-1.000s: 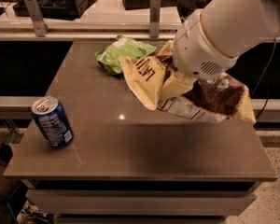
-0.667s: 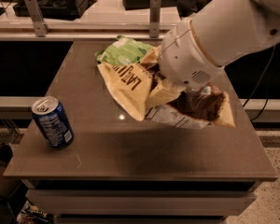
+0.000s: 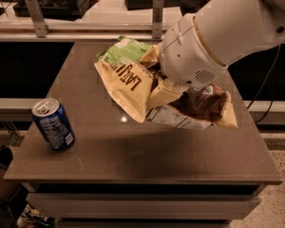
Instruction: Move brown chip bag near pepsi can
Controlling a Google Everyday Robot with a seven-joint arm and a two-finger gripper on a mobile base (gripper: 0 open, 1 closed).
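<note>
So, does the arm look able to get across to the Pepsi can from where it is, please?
Probably yes. The claw is at the brown bag in the middle, and nothing stands between it and the can at the front left; the green bag lies behind, off that path.

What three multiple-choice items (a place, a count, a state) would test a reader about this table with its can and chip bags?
1. Where on the brown table does the small blue soda can stand? A. front left B. back right C. centre
2. How many chip bags are in view? A. one B. two C. four
3. How does the can rest? A. on its side B. crushed flat C. upright
Answers: A, it stands by the front left edge, away from the gripper at the crinkly brown chip bag mid-table; B, that bag plus the light green chip bag behind it; C, its silver top faces up.
</note>
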